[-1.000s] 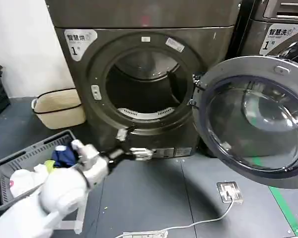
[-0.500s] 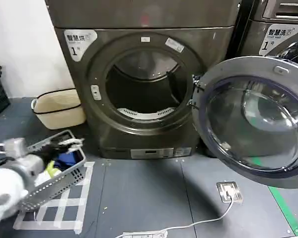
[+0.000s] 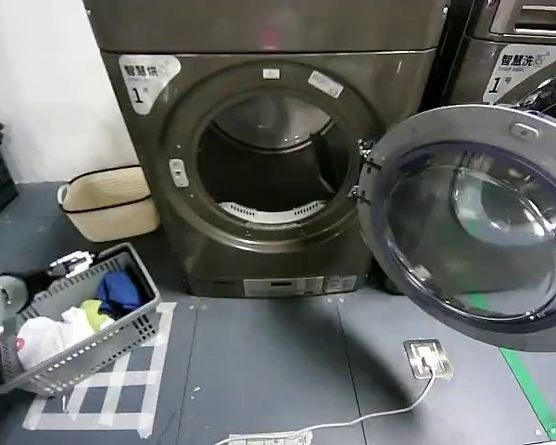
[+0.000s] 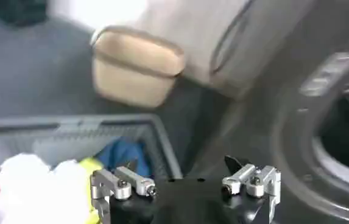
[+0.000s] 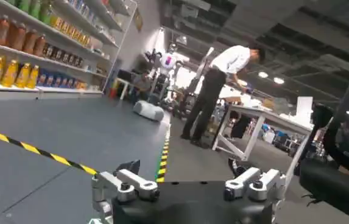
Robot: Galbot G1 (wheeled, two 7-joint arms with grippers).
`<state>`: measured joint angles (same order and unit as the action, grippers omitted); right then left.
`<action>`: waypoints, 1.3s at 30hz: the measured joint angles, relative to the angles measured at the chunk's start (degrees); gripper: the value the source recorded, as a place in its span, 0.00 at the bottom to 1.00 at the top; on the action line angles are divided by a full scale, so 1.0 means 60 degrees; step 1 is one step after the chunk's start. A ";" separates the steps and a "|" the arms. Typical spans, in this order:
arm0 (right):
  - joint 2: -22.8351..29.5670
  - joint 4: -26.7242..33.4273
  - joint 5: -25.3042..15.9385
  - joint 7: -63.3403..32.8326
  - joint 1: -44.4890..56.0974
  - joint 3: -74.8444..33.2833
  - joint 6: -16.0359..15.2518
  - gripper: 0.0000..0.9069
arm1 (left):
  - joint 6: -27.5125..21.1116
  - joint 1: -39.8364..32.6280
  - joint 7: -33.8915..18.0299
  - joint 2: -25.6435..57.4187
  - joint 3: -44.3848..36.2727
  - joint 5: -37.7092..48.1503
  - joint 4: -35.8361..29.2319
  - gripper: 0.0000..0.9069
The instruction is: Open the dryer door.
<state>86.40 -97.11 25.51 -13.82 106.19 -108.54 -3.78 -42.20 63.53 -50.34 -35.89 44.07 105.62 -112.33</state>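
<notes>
The dryer door (image 3: 477, 227) hangs wide open, so I'm done; my left gripper (image 4: 185, 187), spread wide and empty, can rest.

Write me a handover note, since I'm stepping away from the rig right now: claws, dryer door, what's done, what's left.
Left claw: open, holding nothing, over the grey laundry basket at the robot's left, away from the dryer.
Right claw: open, holding nothing, pointed out at the room, idle.
Dryer door: swung wide open on its right-side hinge; the drum opening is fully exposed.
Done: door is open.
Left: nothing on the door itself. The basket of clothes sits on the floor beside a beige basket.
</notes>
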 joint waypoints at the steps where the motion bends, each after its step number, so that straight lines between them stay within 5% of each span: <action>1: 0.0014 -0.0022 -0.0001 0.0001 -0.0011 0.0029 0.0001 1.00 | 0.0000 -0.0096 -0.0429 0.0080 -0.0108 0.0431 0.0146 1.00; 11: 0.0068 -0.0059 0.0000 0.0026 -0.0075 0.0093 0.0045 1.00 | 0.0004 -0.1202 -0.2526 0.0552 -0.0939 0.2875 0.1267 1.00; 39: 0.0202 -0.0030 0.0151 0.0311 0.0021 0.0117 0.0504 1.00 | 0.0001 -0.5184 -0.2924 -0.0046 -0.2687 0.2774 0.5282 1.00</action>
<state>87.62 -97.29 26.41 -11.95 106.31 -107.84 -0.76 -42.19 32.42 -67.88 -36.16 27.95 122.26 -80.64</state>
